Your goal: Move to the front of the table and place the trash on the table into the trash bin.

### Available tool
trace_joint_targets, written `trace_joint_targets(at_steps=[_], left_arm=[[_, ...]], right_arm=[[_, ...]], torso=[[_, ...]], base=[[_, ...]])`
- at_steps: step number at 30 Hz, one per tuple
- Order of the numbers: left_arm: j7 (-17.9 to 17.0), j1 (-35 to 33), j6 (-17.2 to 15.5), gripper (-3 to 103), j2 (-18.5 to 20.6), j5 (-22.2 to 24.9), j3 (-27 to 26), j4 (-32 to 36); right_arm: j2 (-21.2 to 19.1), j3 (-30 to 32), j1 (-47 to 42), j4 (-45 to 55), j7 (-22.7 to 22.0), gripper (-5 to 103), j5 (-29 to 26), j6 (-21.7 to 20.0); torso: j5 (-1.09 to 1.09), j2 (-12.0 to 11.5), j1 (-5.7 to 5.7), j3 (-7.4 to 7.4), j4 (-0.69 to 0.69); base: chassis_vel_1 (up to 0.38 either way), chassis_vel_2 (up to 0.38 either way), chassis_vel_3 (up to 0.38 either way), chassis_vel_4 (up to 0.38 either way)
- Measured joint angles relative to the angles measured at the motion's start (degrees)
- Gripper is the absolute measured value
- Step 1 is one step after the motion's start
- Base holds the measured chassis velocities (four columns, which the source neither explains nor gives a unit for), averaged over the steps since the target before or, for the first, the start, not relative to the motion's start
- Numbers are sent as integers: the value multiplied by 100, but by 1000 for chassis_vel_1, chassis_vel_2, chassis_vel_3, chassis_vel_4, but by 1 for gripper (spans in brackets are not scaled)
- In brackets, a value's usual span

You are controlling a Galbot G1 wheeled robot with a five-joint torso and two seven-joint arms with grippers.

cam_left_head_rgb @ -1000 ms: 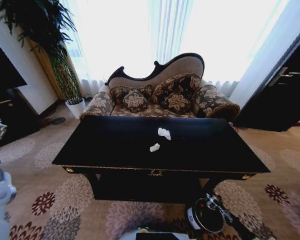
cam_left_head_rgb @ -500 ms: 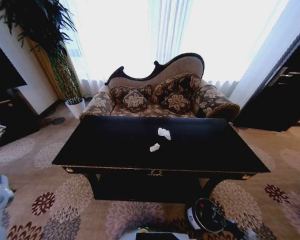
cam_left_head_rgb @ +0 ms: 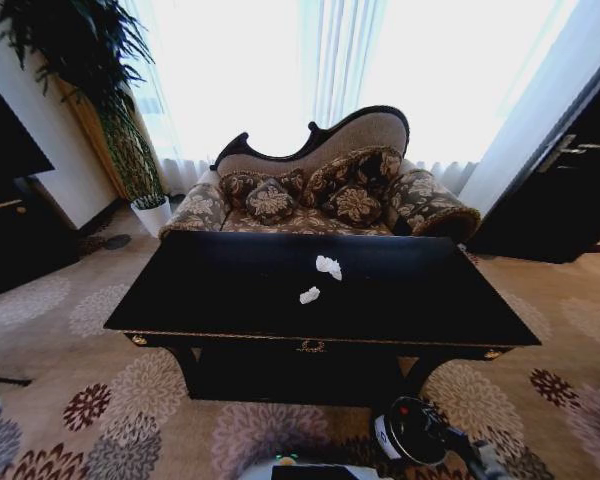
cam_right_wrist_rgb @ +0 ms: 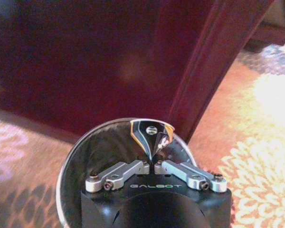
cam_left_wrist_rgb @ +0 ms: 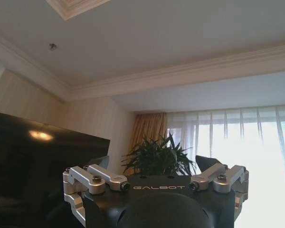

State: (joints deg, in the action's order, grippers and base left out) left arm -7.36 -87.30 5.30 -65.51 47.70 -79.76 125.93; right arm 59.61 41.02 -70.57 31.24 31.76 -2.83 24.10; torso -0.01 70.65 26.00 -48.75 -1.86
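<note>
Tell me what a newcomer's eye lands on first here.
First, the two white paper bits lying near the middle of the glossy black table, with a patterned sofa behind it. Next, the right gripper over the open trash bin on the carpet by the table's front right leg, its jaws shut on a small dark wrapper.

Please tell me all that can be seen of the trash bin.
The trash bin is small, round and black, with a pale label on its side. It stands on the patterned carpet, below the table's front right corner, beside its leg. A dark shiny liner shows inside its pale rim. The right gripper hangs over its mouth, shut on a dark patterned item. The bottom is hidden.
</note>
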Motion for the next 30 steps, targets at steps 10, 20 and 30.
trace_joint_targets(at_steps=[10, 20, 30], left_arm=[[-2, 18, 0, 100, -122, -104, 68, 116], [-7, -1, 1, 100, -170, -146, 75, 118], [-21, 26, -22, 100, -271, -305, 193, 206]], right_arm=[[-15, 68, -129, 95, 392, 35, 151, 13], [187, 233, -608, 1199, 1276, 73, -317, 143], [169, 470, -1173, 2329, 3278, 100, -2233, 227]], torso=[[1, 0, 0, 0, 1], [3, 0, 0, 0, 0], [-1, 1, 0, 0, 0]], base=[[0, 0, 0, 0], [0, 0, 0, 0], [0, 0, 0, 0]])
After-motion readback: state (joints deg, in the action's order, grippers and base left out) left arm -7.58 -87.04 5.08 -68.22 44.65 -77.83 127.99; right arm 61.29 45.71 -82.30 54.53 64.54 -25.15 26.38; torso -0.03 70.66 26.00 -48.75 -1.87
